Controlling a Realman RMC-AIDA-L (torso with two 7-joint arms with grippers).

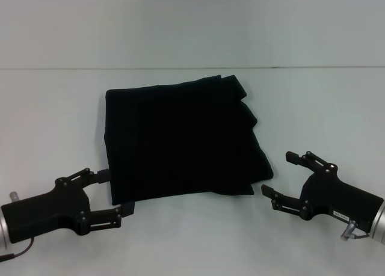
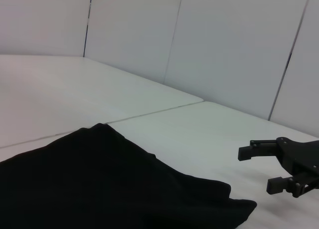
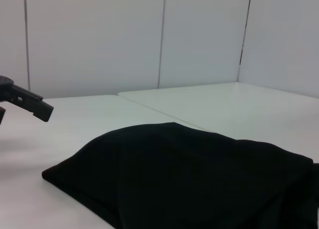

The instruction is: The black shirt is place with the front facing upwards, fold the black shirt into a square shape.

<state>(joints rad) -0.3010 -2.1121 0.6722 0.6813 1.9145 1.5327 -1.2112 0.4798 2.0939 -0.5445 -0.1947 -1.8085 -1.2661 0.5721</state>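
The black shirt [image 1: 180,141] lies folded into a rough square in the middle of the white table, with only plain black cloth showing. Its right edge is stepped and uneven. My left gripper [image 1: 115,192] is open at the shirt's near left corner, one finger by the left edge and one just past the near edge. My right gripper [image 1: 277,174] is open a little to the right of the near right corner, apart from the cloth. The left wrist view shows the shirt [image 2: 99,189] and the right gripper [image 2: 255,170] beyond it. The right wrist view shows the shirt [image 3: 189,174] close up.
The white table [image 1: 60,107] runs around the shirt on all sides, with a seam line [image 1: 192,68] across the back. Pale panelled walls [image 2: 224,49] stand behind it. One finger of the left gripper [image 3: 30,102] shows in the right wrist view.
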